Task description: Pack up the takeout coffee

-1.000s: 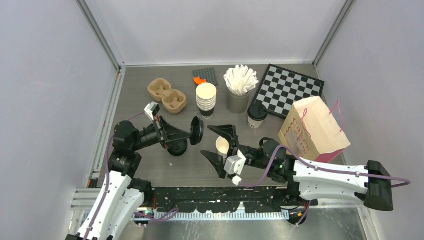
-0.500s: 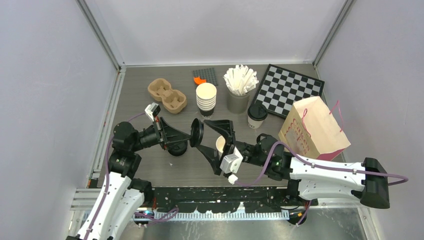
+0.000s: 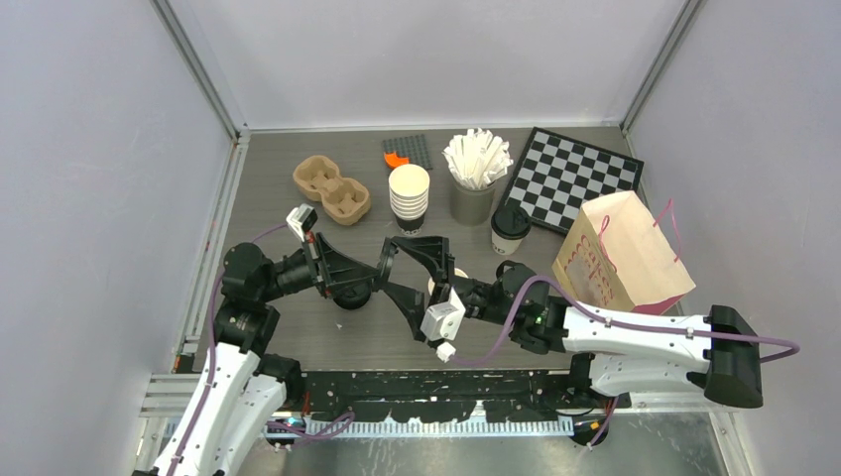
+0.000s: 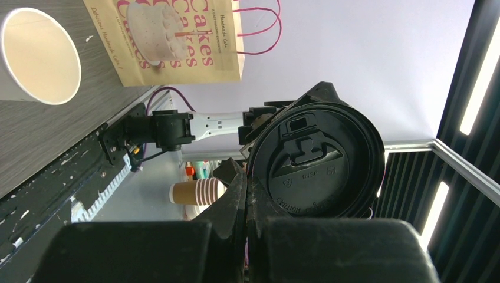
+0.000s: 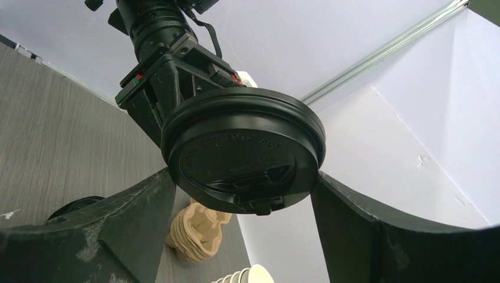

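One takeout coffee (image 3: 510,228), a cream cup with a black lid, stands upright beside the paper bag. My left gripper (image 3: 382,266) is shut on the rim of a loose black lid (image 3: 389,260), held on edge above the table. The left wrist view shows the lid (image 4: 315,165) pinched at its lower left edge by the gripper (image 4: 247,177). My right gripper (image 3: 402,273) is open, one finger on either side of that lid (image 5: 242,156), both close against its rim. A lidless cream cup (image 4: 41,56) stands on the table, mostly hidden behind the right gripper from above.
A paper bag (image 3: 625,258) printed "Cakes" lies at the right. Behind are a stack of lidless cups (image 3: 409,193), stacked cardboard cup carriers (image 3: 332,188), a holder of paper-wrapped straws (image 3: 476,178) and a checkerboard (image 3: 570,174). More black lids (image 3: 352,295) sit under the left gripper.
My right gripper has moved left, away from the lidless cup, until its fingers straddle the lid; its jaws have narrowed slightly. The left arm has kept the lid still.
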Controlling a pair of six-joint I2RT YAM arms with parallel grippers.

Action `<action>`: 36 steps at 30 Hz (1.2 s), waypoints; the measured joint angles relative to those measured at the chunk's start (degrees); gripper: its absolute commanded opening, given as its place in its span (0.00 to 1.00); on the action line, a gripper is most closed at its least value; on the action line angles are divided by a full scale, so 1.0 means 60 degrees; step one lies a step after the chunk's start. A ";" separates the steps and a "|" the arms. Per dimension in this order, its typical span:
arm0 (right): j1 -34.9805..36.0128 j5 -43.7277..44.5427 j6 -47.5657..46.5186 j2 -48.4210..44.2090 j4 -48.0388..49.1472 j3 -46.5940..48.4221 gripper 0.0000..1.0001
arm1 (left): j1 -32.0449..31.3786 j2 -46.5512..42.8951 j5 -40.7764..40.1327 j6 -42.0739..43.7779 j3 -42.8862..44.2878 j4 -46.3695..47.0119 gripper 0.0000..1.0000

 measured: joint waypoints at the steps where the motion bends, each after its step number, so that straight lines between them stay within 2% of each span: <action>1: 0.0000 0.0007 -0.0004 0.0018 0.0007 0.0011 0.85 | 0.0000 -0.0018 -0.0004 0.0000 0.0000 -0.0011 0.00; 7: 0.0000 0.0113 0.0004 0.0033 0.0015 0.0026 0.84 | 0.0000 -0.0040 -0.0011 -0.0004 -0.0004 -0.0040 0.02; 14: 0.0000 0.0565 0.0186 0.0036 -0.0131 0.0026 0.82 | -0.0007 -0.0146 -0.0120 0.0076 -0.0076 -0.0229 0.45; 20: 0.0000 0.1694 0.1417 -0.0113 -0.0812 0.0084 0.82 | -0.0007 -0.0175 -0.0641 0.1330 0.0066 -0.1741 0.77; 23: 0.0000 0.2707 0.2863 -0.0361 -0.2521 0.0747 0.82 | -0.0011 0.0066 -0.1257 0.2659 0.0670 -0.3220 0.85; 25: 0.0000 0.3424 0.3854 -0.0452 -0.3727 0.1443 0.82 | -0.0015 0.0310 -0.1712 0.3646 0.1177 -0.4069 0.99; 31: -0.0015 0.5519 0.6823 -0.0040 -0.8021 0.3559 0.83 | -0.0015 0.1086 -0.3155 0.6124 0.1927 -0.5869 1.00; 36: -0.0211 0.5814 0.8834 0.1031 -1.1253 0.4390 0.82 | -0.0015 0.1661 -0.4466 0.7635 0.1985 -0.6943 1.00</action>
